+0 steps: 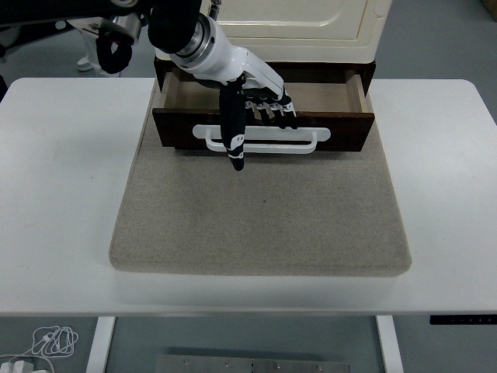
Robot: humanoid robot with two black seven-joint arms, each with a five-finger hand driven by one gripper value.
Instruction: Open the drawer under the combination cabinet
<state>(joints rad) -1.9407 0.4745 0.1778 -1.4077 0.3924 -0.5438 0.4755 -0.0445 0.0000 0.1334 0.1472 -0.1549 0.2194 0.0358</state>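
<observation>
A: Start at the near edge. What lies there?

B: The white desk (62, 233), bare at the front. On it sits a grey felt mat (264, 217), a broad square with nothing lying on its near half. Down on the floor, left of the desk leg, there is a coil of white cable (48, 339).

A: And past the mat's middle?

B: The drawer (342, 130), dark brown, stands pulled out over the far part of the mat. Its front carries a white handle (299, 141), a long flat loop. The inside shows light wood.

A: Where is the hand?

B: The left hand (252, 97) comes in from the upper left and hangs over the drawer front, left of centre. Its fingers (273, 109) are loosely bent at the front's top edge, above the handle rather than through it, and grasp nothing. The thumb (233, 128) points down across the handle and covers part of it.

A: Behind that?

B: The cream cabinet (311, 23) sits over the drawer at the desk's far edge.
</observation>
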